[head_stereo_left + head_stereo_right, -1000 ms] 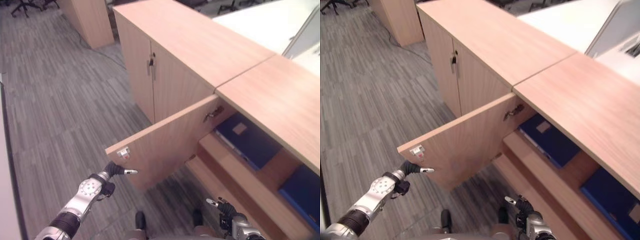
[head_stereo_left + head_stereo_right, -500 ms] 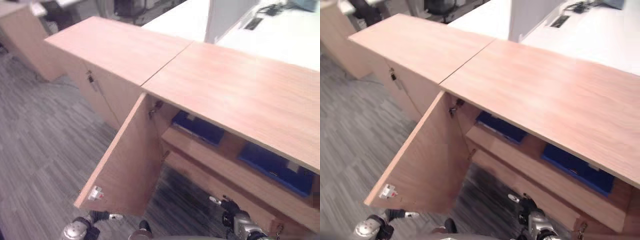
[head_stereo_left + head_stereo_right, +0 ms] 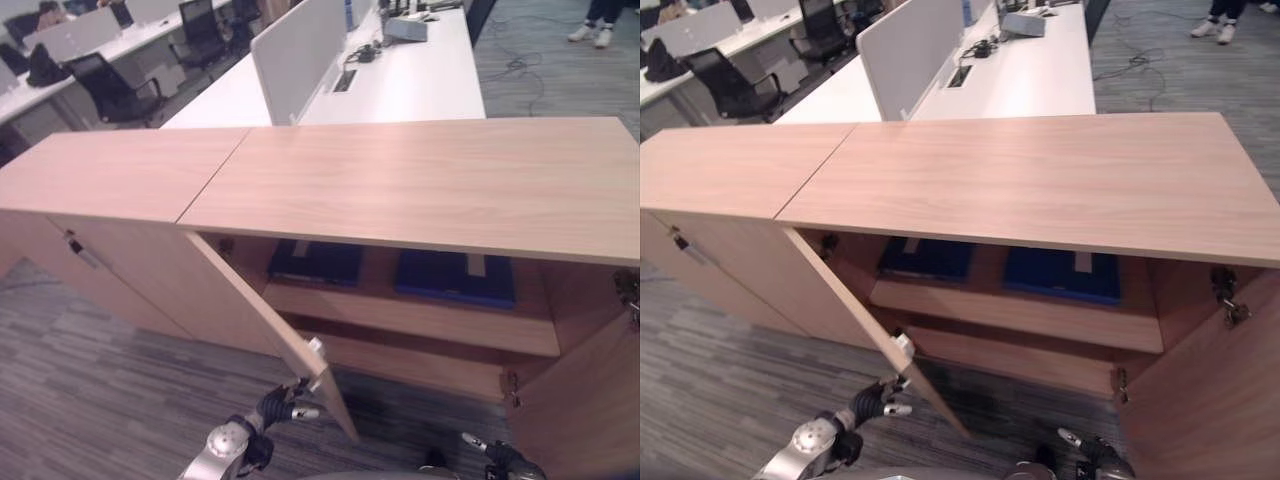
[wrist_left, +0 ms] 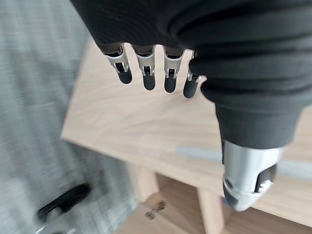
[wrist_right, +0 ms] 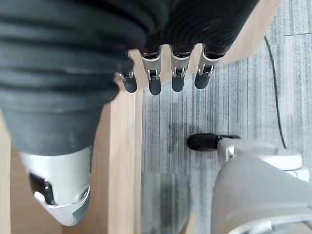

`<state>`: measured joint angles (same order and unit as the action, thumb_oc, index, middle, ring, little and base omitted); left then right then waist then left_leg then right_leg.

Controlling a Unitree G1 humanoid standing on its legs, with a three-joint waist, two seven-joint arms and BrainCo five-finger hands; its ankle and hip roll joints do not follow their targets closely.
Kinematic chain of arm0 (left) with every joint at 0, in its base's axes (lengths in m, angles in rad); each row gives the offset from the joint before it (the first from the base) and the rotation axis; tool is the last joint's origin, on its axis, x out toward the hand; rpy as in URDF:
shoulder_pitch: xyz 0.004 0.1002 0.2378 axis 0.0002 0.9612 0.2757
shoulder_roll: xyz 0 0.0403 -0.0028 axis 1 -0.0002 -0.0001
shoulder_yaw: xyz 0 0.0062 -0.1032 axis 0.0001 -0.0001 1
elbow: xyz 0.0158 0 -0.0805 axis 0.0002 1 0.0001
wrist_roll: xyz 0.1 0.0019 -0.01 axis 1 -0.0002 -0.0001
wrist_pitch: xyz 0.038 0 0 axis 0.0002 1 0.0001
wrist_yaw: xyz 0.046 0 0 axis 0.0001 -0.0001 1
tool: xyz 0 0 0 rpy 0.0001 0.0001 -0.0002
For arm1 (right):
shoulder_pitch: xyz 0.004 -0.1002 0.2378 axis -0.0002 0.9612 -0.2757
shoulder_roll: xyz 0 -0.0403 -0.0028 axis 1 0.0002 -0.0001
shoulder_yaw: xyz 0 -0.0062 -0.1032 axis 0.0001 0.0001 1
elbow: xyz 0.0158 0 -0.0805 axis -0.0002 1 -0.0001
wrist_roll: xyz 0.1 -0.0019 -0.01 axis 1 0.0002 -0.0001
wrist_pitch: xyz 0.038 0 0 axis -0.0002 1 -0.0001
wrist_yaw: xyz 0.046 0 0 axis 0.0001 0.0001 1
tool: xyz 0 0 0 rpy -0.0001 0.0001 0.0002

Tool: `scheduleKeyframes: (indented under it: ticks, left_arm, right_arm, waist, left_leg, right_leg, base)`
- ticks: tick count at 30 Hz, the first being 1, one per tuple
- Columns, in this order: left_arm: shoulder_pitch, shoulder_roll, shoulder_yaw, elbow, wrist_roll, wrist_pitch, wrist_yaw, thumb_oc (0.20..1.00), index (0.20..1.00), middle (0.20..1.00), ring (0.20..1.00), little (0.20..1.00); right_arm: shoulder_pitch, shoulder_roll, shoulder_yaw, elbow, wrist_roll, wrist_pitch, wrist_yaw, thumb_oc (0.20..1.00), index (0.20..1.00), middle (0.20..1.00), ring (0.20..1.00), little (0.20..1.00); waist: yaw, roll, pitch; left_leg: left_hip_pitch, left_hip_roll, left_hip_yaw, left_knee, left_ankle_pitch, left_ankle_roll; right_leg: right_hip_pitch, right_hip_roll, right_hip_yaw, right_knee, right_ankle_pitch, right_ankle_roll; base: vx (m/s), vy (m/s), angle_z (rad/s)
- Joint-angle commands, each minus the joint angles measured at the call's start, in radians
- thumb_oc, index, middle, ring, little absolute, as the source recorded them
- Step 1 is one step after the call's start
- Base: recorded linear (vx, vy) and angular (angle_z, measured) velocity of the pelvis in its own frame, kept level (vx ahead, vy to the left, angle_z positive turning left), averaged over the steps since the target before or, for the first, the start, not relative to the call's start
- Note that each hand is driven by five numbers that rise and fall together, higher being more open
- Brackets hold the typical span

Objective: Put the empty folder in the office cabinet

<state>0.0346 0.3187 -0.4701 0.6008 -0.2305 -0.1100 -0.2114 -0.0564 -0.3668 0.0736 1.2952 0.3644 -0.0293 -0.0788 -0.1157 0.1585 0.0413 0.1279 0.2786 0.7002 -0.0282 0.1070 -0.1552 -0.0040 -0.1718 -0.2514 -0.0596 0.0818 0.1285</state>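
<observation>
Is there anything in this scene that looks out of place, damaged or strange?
Nothing stands out. The office cabinet has both doors open, and two blue folders lie flat and tidy on its upper shelf. The left robot hand is near the left door's edge; neither robot hand holds anything.

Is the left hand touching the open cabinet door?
Cannot tell. In the left eye view the left hand sits right under the door edge, fingertips overlapping it; no view shows contact or a gap plainly.
</observation>
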Motion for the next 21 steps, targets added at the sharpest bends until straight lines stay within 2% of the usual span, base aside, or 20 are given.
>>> scheduleKeyframes:
  ticks: [1, 2, 3, 4, 5, 6, 7, 8, 10, 15, 16, 19, 21]
  left_arm:
    - [-0.079, 0.011, 0.027, -0.051, -0.052, -0.069, 0.035, 1.0, 1.0, 1.0, 1.0, 1.0]
    - [-0.083, 0.006, 0.029, -0.04, -0.051, -0.07, 0.041, 1.0, 1.0, 1.0, 1.0, 1.0]
    - [-0.085, 0.006, 0.029, -0.039, -0.051, -0.071, 0.041, 1.0, 1.0, 1.0, 1.0, 1.0]
    - [-0.093, 0.002, 0.031, -0.019, -0.047, -0.074, 0.055, 1.0, 1.0, 1.0, 1.0, 1.0]
    - [-0.102, -0.003, 0.038, 0.002, -0.043, -0.077, 0.065, 1.0, 1.0, 1.0, 1.0, 1.0]
    - [-0.124, -0.005, 0.058, 0.044, -0.036, -0.079, 0.088, 1.0, 1.0, 1.0, 1.0, 1.0]
    - [-0.133, -0.005, 0.069, 0.068, -0.034, -0.08, 0.1, 1.0, 1.0, 1.0, 1.0, 1.0]
    - [-0.134, -0.005, 0.069, 0.07, -0.034, -0.081, 0.1, 1.0, 1.0, 1.0, 1.0, 1.0]
    - [-0.183, 0.005, 0.122, 0.173, -0.033, -0.074, 0.142, 1.0, 1.0, 1.0, 1.0, 1.0]
    - [-0.252, 0.03, 0.161, 0.277, -0.017, -0.074, 0.169, 1.0, 1.0, 1.0, 1.0, 1.0]
    - [-0.287, 0.051, 0.18, 0.337, -0.004, -0.072, 0.186, 1.0, 1.0, 1.0, 1.0, 1.0]
    - [-0.344, 0.105, 0.215, 0.391, -0.02, -0.07, 0.194, 1.0, 1.0, 1.0, 1.0, 1.0]
    - [-0.359, 0.121, 0.219, 0.402, -0.015, -0.071, 0.195, 1.0, 1.0, 1.0, 1.0, 1.0]
  right_arm:
    - [-0.098, 0.027, 0.038, 0.015, 0.005, -0.014, -0.004, 1.0, 1.0, 1.0, 1.0, 1.0]
    - [-0.097, 0.03, 0.048, 0.014, 0.0, -0.014, -0.002, 1.0, 1.0, 1.0, 1.0, 1.0]
    - [-0.098, 0.03, 0.048, 0.014, 0.0, -0.014, -0.003, 1.0, 1.0, 1.0, 1.0, 1.0]
    - [-0.097, 0.034, 0.06, 0.008, -0.004, -0.014, 0.0, 1.0, 1.0, 1.0, 1.0, 1.0]
    - [-0.094, 0.037, 0.066, 0.004, -0.007, -0.014, 0.002, 1.0, 1.0, 1.0, 1.0, 1.0]
    - [-0.086, 0.038, 0.07, -0.006, -0.009, -0.015, 0.011, 1.0, 1.0, 1.0, 1.0, 1.0]
    - [-0.083, 0.037, 0.073, -0.009, -0.01, -0.017, 0.013, 1.0, 1.0, 1.0, 1.0, 1.0]
    - [-0.082, 0.037, 0.073, -0.009, -0.01, -0.017, 0.013, 1.0, 1.0, 1.0, 1.0, 1.0]
    - [-0.064, 0.044, 0.089, -0.027, -0.017, -0.019, 0.023, 1.0, 1.0, 1.0, 1.0, 1.0]
    - [-0.022, 0.054, 0.096, -0.048, -0.038, -0.015, 0.047, 1.0, 1.0, 1.0, 1.0, 1.0]
    - [-0.009, 0.053, 0.099, -0.046, -0.047, -0.014, 0.052, 1.0, 1.0, 1.0, 1.0, 1.0]
    - [0.005, 0.065, 0.108, -0.043, -0.048, -0.012, 0.066, 1.0, 1.0, 1.0, 1.0, 1.0]
    - [0.011, 0.067, 0.107, -0.042, -0.048, -0.011, 0.069, 1.0, 1.0, 1.0, 1.0, 1.0]
  waist:
    - [0.034, -0.047, 0.046]
    - [0.045, -0.057, 0.046]
    - [0.045, -0.057, 0.044]
    - [0.055, -0.064, 0.044]
    - [0.057, -0.066, 0.04]
    - [0.062, -0.073, 0.029]
    - [0.067, -0.078, 0.027]
    - [0.067, -0.079, 0.027]
    - [0.076, -0.09, 0.035]
    - [0.051, -0.089, 0.008]
    - [0.03, -0.097, -0.013]
    - [0.016, -0.121, -0.026]
    - [0.015, -0.126, -0.028]
  left_leg:
    - [-0.13, -0.038, -0.412, 0.115, 0.026, -0.008]
    - [-0.133, -0.072, -0.488, 0.114, -0.015, 0.005]
    - [-0.138, -0.072, -0.488, 0.114, -0.011, 0.007]
    - [-0.132, -0.106, -0.565, 0.103, -0.046, 0.018]
    - [-0.131, -0.125, -0.608, 0.086, -0.053, 0.024]
    - [-0.145, -0.155, -0.69, 0.063, -0.057, 0.023]
    - [-0.159, -0.167, -0.728, 0.058, -0.053, 0.022]
    - [-0.158, -0.168, -0.727, 0.059, -0.055, 0.023]
    - [-0.205, -0.201, -0.805, 0.051, -0.035, 0.023]
    - [-0.13, -0.177, -0.741, -0.016, -0.038, 0.02]
    - [-0.099, -0.175, -0.719, -0.04, -0.046, 0.024]
    - [-0.06, -0.177, -0.671, -0.048, -0.068, 0.04]
    - [-0.052, -0.178, -0.662, -0.049, -0.073, 0.044]
  right_leg:
    - [0.114, 0.02, 0.074, -0.022, -0.121, 0.024]
    - [0.112, 0.016, 0.101, -0.02, -0.12, 0.022]
    - [0.108, 0.016, 0.101, -0.021, -0.116, 0.022]
    - [0.111, 0.021, 0.137, -0.017, -0.119, 0.019]
    - [0.108, 0.025, 0.159, -0.015, -0.114, 0.018]
    - [0.102, 0.035, 0.205, -0.016, -0.11, 0.019]
    - [0.103, 0.039, 0.224, -0.016, -0.111, 0.02]
    - [0.104, 0.037, 0.224, -0.015, -0.113, 0.021]
    - [0.109, 0.06, 0.297, -0.01, -0.116, 0.013]
    - [0.124, 0.07, 0.325, -0.018, -0.122, 0.021]
    - [0.12, 0.065, 0.342, -0.021, -0.114, 0.028]
    - [0.108, 0.059, 0.393, -0.018, -0.098, 0.044]
    - [0.107, 0.055, 0.404, -0.018, -0.096, 0.047]
  base:
    - [0.1, -0.117, -1.51]
    - [0.09, -0.086, -1.6]
    - [0.09, -0.045, -1.21]
    - [0.08, -0.033, -1.16]
    - [0.19, -0.023, -1.07]
    - [0.19, -0.002, -0.82]
    - [0.17, 0.011, -0.83]
    - [0.13, -0.005, -1.35]
    - [0.16, -0.013, -1.62]
    - [0.14, 0.048, -0.6]
    - [0.15, 0.084, -0.23]
    - [0.13, 0.093, -0.43]
    - [0.06, 0.089, -0.53]
